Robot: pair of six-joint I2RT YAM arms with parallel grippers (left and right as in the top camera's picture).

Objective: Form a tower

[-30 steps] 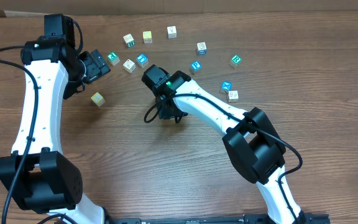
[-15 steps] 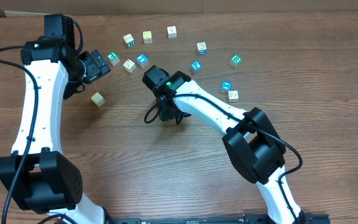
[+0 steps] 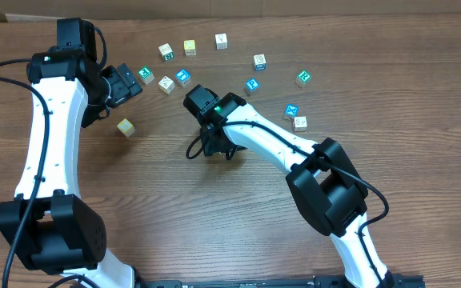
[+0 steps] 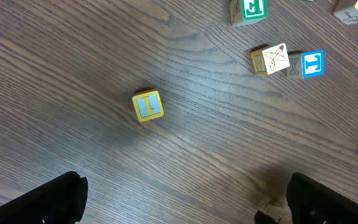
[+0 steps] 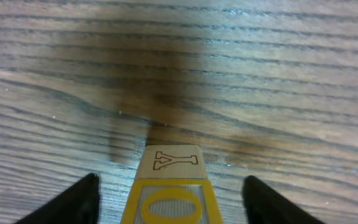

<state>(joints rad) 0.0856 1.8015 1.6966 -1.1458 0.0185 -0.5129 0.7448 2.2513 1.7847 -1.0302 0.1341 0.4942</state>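
The tower, its top cube showing a yellow O side and the cube below a pale Y face, stands between the fingers of the right gripper. The jaws sit clear of it on both sides, gripping nothing. This reads as the release step. Next, lift straight up off the tower without brushing it, then fetch another cube. The left gripper, spread wide and empty, hovers left of the tower, near a loose yellow cube

We read this as a robotics lab: two white robot arms, cables trailing, over a wood-grain table scattered with alphabet cubes.
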